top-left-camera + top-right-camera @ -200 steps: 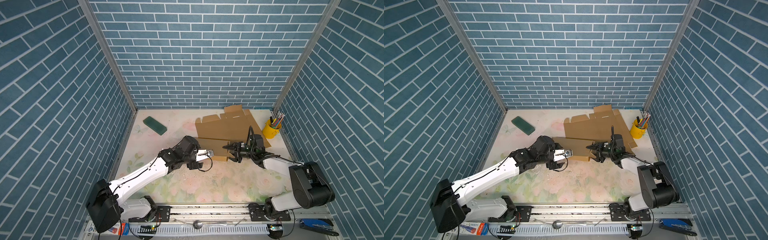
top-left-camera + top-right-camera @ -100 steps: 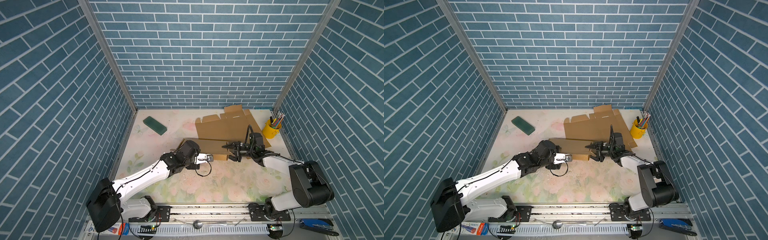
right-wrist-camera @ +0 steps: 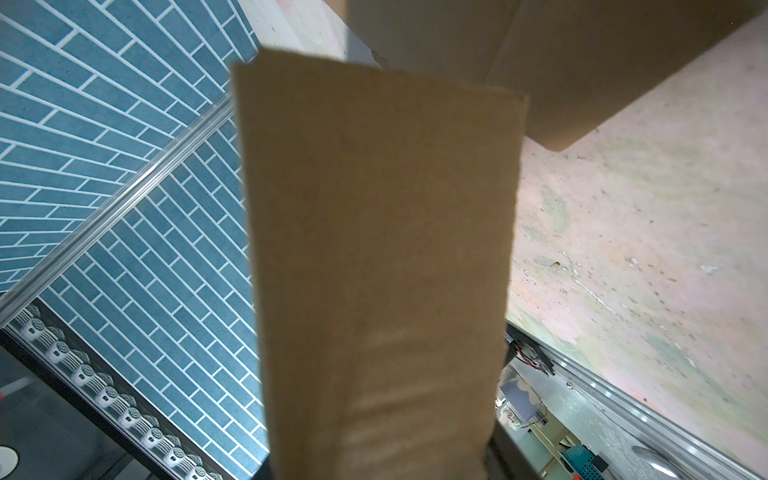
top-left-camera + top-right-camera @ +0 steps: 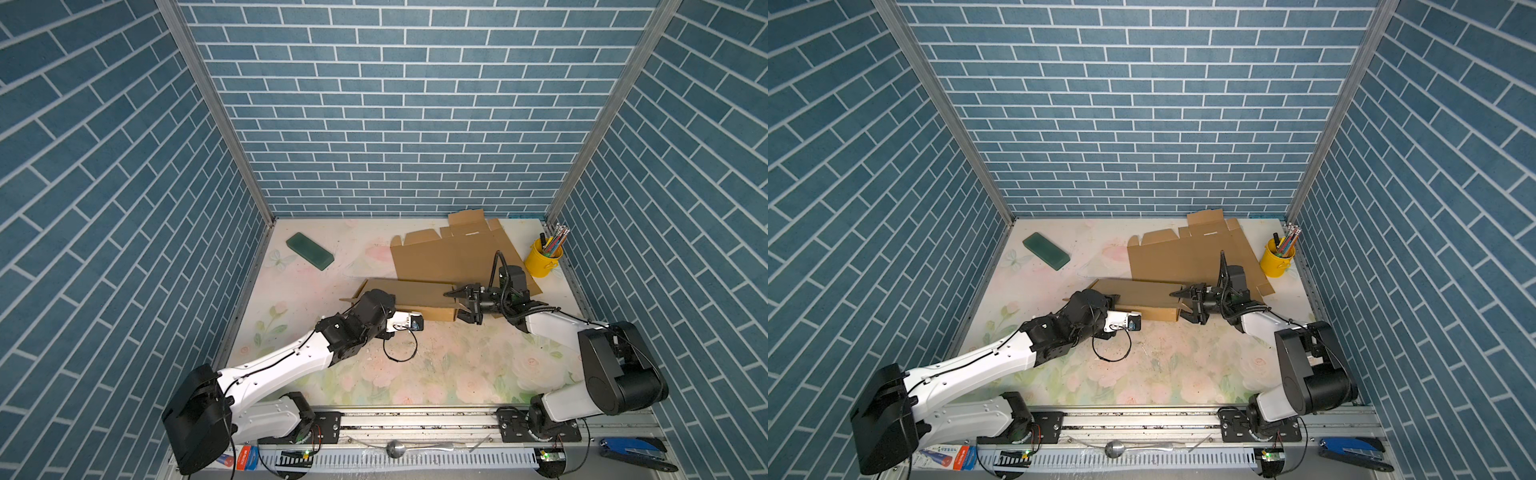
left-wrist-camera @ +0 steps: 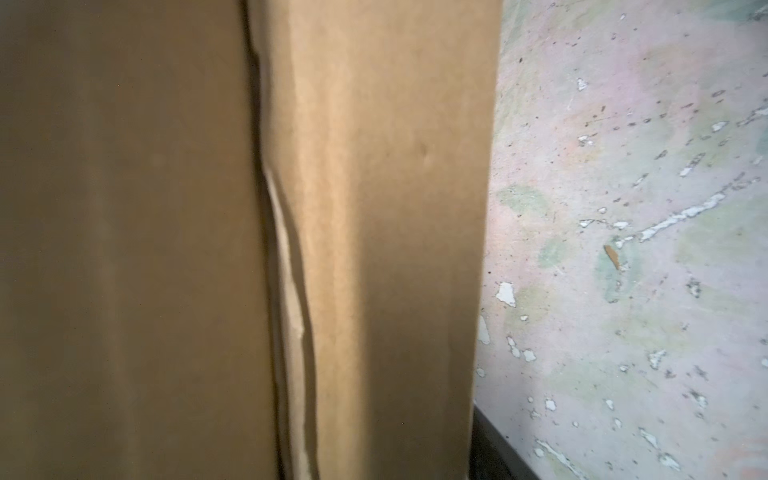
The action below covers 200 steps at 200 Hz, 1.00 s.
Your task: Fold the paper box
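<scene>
Paper box (image 4: pixel 419 293) lies part-folded toward the table's (image 4: pixel 457 374) back right, with its front wall raised. Left tool (image 4: pixel 1109 298) is buried at the box's left end, so you can't tell its grip. Right tool (image 4: pixel 463 305) straddles the right end flap with its jaws apart; pinch unclear. Push unevenly and you'd likely buckle the wall or drag the box.

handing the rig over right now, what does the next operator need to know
Left end effector: at the left end of the folded front panel, close against the cardboard; open or shut not visible.
Right end effector: jaws apart around the panel's right end; grip unclear.
Cardboard box: lies mostly flat on the table, toward the far right.
Done: front panel folded over.
Left: the other sides and flaps are flat and need raising and tucking.
</scene>
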Each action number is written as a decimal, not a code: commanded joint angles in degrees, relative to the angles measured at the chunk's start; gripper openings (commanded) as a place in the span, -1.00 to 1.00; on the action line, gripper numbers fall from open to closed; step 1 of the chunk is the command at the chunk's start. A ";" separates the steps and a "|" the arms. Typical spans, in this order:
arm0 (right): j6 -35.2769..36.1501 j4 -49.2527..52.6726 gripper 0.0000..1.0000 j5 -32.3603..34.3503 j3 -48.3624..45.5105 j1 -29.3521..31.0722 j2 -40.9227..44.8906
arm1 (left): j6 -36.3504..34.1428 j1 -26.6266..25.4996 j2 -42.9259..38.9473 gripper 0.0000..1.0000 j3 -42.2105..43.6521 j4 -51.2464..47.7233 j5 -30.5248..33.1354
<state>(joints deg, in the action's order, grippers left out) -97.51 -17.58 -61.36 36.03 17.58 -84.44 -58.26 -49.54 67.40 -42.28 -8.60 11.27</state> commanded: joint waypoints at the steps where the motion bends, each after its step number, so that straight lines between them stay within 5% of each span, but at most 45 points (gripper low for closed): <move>1: -3.44 -2.82 0.01 -2.97 0.08 0.35 1.56 | -0.72 -0.32 -0.40 0.27 0.01 0.05 0.21; 132: -3.58 -3.18 0.47 -1.35 -1.93 0.09 4.26 | 1.28 -0.25 -0.83 0.10 -1.16 -2.94 0.79; 200: -1.92 -0.64 0.52 -1.19 -0.36 -4.74 8.73 | 5.57 0.27 0.78 0.04 -6.83 -14.87 0.12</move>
<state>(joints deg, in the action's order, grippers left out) -99.22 -19.27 -62.30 34.85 15.18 -79.09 -54.83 -49.52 67.55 -45.60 -15.64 11.53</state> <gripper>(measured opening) 0.758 0.527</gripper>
